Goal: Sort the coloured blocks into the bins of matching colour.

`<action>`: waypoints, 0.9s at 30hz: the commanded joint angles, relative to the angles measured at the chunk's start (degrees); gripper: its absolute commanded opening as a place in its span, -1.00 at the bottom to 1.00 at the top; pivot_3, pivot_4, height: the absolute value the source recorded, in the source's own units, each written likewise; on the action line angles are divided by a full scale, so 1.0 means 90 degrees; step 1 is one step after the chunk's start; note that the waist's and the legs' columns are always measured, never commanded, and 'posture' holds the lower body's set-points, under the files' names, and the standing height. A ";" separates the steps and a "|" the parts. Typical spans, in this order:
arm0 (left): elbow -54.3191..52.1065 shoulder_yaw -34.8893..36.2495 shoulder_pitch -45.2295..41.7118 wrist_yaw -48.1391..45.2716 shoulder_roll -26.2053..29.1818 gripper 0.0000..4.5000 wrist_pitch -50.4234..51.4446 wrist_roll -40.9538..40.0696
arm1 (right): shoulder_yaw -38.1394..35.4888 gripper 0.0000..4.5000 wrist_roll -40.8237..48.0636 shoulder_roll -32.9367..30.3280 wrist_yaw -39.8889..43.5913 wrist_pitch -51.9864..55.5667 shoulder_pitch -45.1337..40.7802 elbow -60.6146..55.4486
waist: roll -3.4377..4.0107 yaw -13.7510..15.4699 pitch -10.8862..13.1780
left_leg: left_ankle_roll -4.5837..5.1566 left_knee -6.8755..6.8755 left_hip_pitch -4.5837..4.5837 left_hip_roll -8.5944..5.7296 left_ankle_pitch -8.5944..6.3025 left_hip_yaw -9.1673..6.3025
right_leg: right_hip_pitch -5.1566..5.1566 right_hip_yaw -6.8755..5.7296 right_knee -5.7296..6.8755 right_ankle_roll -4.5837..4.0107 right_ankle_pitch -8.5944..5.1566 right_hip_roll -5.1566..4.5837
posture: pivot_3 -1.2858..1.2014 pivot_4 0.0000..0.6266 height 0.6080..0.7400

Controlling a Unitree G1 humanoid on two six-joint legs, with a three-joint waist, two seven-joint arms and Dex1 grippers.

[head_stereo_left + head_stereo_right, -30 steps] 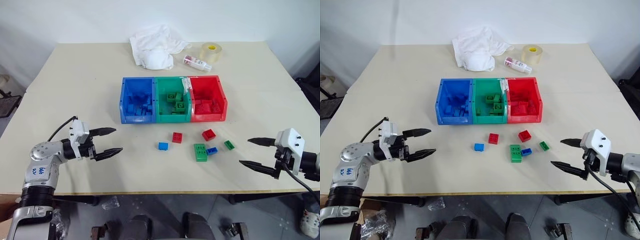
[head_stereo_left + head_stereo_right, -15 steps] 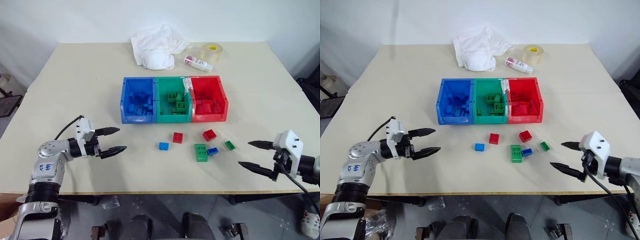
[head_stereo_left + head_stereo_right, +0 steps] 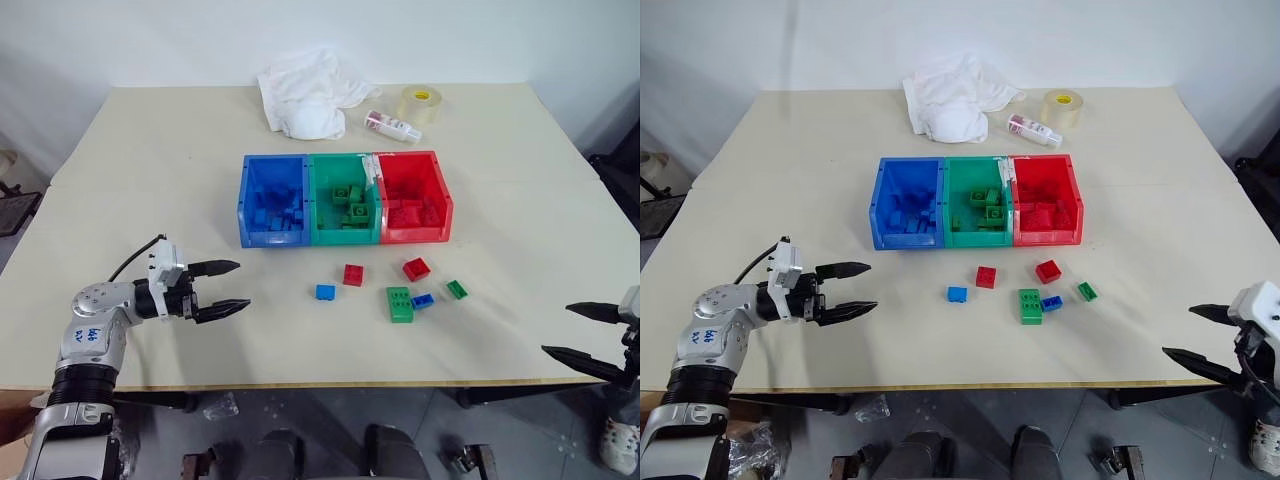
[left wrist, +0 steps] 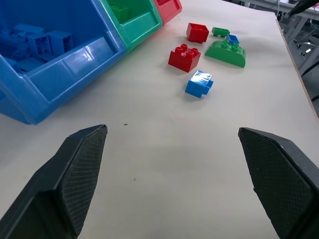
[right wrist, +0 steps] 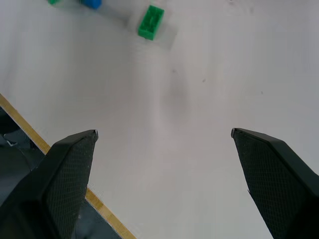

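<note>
Three joined bins stand mid-table: blue (image 3: 272,238), green (image 3: 345,237) and red (image 3: 415,235), each holding several bricks of its own colour. In front of them lie loose blocks: a blue one (image 3: 325,292), two red ones (image 3: 353,275) (image 3: 416,268), a larger flat green one (image 3: 400,304), a small blue one (image 3: 423,300) and a small green one (image 3: 457,289). My left gripper (image 3: 240,285) hovers open and empty, left of the blue block (image 4: 199,83). My right gripper (image 3: 557,329) is open and empty by the front right table edge, well right of the small green block (image 5: 151,22).
A crumpled white cloth (image 3: 310,95), a roll of clear tape (image 3: 422,103) and a small red-and-white bottle (image 3: 393,125) lie at the back of the table (image 3: 150,180). Its front edge runs just beneath my right gripper.
My right gripper has drawn away to the right and back toward the table's front edge, still open. The left gripper has stayed where it was.
</note>
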 commanded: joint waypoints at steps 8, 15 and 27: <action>-0.0146 0.0099 -0.0046 -0.0284 -0.0062 0.99 -0.0280 -0.0152 | 0.2030 1.00 -0.0006 0.0768 -0.0563 0.0108 -0.2506 0.0637 | 0.0000 -0.0013 0.0001 | -0.0002 0.0002 0.0000 0.0003 0.0000 -0.0004 | -0.0003 -0.0005 0.0003 0.0000 0.0000 0.0001 | 0.03 -0.52 1.00; -0.0393 0.0119 0.0125 -0.0298 -0.0131 0.99 -0.0298 -0.0231 | 0.2959 1.00 -0.0526 0.1325 -0.0703 -0.0289 -0.3361 0.1706 | 0.0000 -0.0016 0.0001 | -0.0001 0.0006 -0.0005 -0.0004 0.0000 -0.0012 | -0.0003 -0.0009 0.0009 0.0000 0.0000 -0.0002 | 0.03 -0.52 1.00; -0.0558 0.0193 0.0303 -0.0208 -0.0140 1.00 -0.0286 -0.0332 | 0.3132 -0.34 -0.0631 0.1514 -0.1008 -0.0221 -0.3554 0.1848 | 0.0000 -0.0034 0.0001 | -0.0001 0.0006 -0.0003 -0.0003 0.0001 -0.0010 | -0.0005 -0.0009 0.0014 0.0000 0.0000 0.0000 | 0.03 -0.52 1.00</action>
